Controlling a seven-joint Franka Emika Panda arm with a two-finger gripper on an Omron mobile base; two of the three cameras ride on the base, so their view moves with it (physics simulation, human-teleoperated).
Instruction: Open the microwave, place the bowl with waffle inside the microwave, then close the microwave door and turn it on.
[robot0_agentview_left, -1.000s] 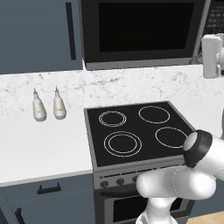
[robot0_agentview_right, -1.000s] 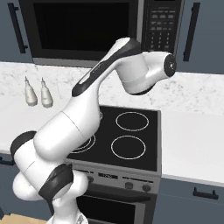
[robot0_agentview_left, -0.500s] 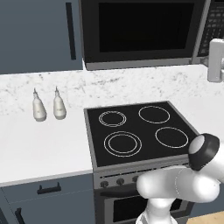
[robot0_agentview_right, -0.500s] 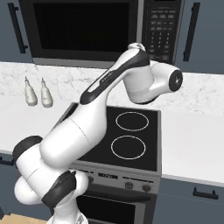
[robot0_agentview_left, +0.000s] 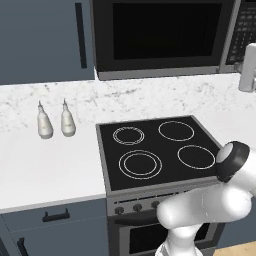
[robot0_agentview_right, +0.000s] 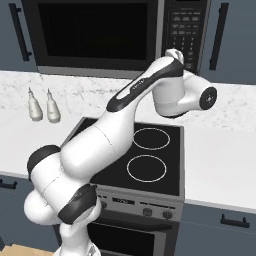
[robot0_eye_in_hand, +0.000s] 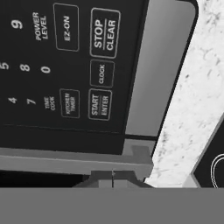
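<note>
Facing the button panel (robot0_eye_in_hand: 70, 65) of the microwave (robot0_agentview_left: 165, 37) at close range, jaws pressed together, holding nothing, low centre of hand view. Microwave door (robot0_agentview_right: 92, 32) shut, upper frame. Stove (robot0_agentview_left: 155, 150) below; two white bottles (robot0_agentview_left: 54, 120) left on tabletop (robot0_agentview_left: 45, 170).

Button panel (robot0_eye_in_hand: 70, 65) of the microwave (robot0_agentview_left: 165, 37): keys read STOP CLEAR, EZ-ON, CLOCK, START ENTER, KITCHEN TIMER, TIME COOK, POWER LEVEL
Number keys: 9, 5, 8, 0, 4, 7 were legible
Panel in base views: print too small to read
</note>
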